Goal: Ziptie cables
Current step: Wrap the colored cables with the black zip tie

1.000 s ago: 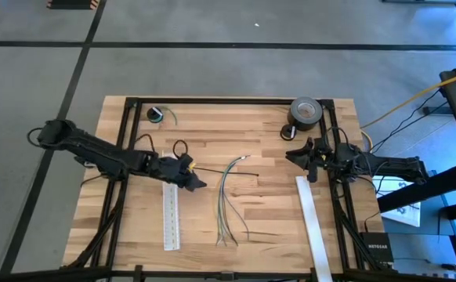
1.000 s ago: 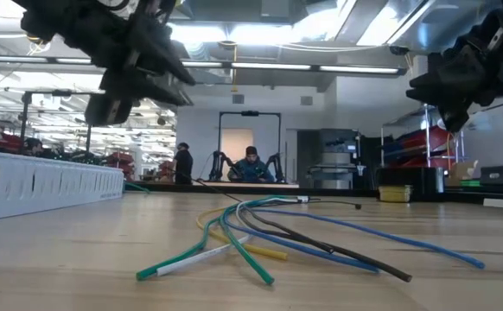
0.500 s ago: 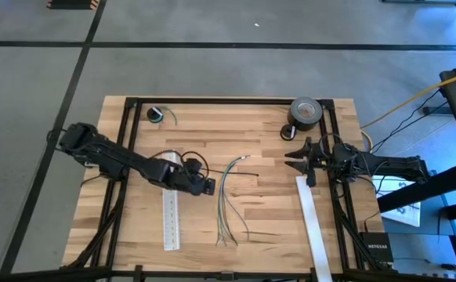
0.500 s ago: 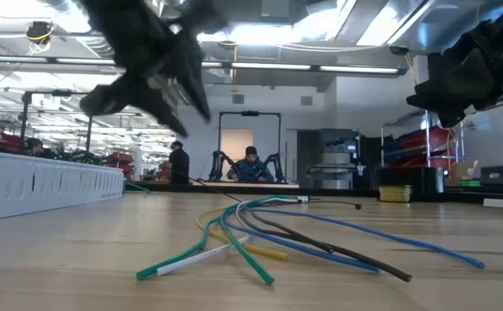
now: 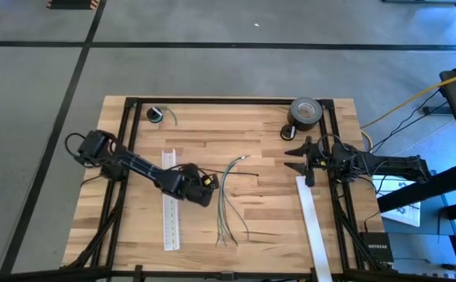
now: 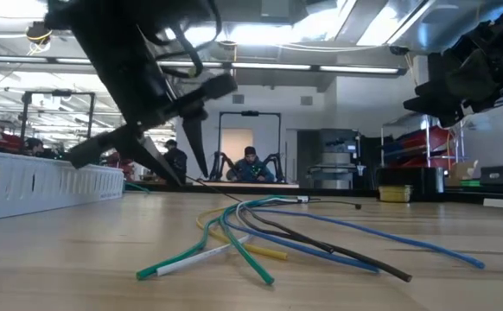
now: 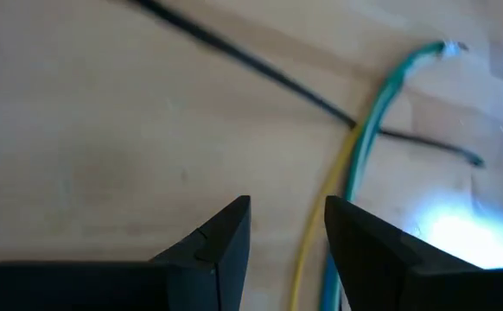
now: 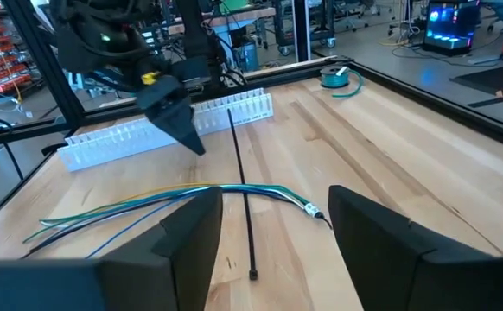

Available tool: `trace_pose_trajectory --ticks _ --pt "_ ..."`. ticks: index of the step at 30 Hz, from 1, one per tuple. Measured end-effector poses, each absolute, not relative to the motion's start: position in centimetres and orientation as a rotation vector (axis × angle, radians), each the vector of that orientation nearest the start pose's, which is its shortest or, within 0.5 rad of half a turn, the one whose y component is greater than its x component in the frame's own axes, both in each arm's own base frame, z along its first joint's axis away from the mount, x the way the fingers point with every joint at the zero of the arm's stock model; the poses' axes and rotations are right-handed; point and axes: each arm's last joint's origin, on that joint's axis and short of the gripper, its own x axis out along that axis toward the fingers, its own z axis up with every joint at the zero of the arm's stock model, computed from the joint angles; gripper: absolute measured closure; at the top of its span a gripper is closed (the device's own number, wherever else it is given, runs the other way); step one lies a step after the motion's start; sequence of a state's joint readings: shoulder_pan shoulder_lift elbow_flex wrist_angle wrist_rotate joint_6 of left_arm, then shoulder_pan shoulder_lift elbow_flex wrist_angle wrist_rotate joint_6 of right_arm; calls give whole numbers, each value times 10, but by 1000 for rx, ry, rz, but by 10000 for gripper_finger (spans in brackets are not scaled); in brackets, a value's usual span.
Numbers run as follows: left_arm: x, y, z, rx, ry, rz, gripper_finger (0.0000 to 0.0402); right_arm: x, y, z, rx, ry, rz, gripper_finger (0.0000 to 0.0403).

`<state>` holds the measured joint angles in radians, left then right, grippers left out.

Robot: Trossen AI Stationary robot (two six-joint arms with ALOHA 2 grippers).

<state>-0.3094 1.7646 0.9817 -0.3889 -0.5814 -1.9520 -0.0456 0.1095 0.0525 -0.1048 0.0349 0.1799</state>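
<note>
From above, my left gripper (image 5: 206, 188) is low over the table (image 5: 267, 149) just beside the cables (image 5: 228, 200), which lie mid-table; my right gripper (image 5: 297, 157) waits near the duct tape roll (image 5: 305, 112). At table height, the cables (image 6: 269, 233) fan across the wood. Past my left fingers (image 7: 226, 233), parted narrowly and empty, a black ziptie (image 7: 260, 73) crosses the green and yellow wires (image 7: 364, 147). My right fingers (image 8: 191, 233) stand half open, the same ziptie (image 8: 241, 199) in view on the table between them.
</note>
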Motion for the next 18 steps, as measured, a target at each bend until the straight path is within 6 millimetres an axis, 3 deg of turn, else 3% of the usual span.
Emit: trace_pose_trajectory --ticks 7,18 --pt "310 -66 143 -1182 435 1172 267 101 -6 162 180 157 -95 201" --pt "306 -61 144 -1088 326 1235 267 101 -6 163 179 154 -123 201"
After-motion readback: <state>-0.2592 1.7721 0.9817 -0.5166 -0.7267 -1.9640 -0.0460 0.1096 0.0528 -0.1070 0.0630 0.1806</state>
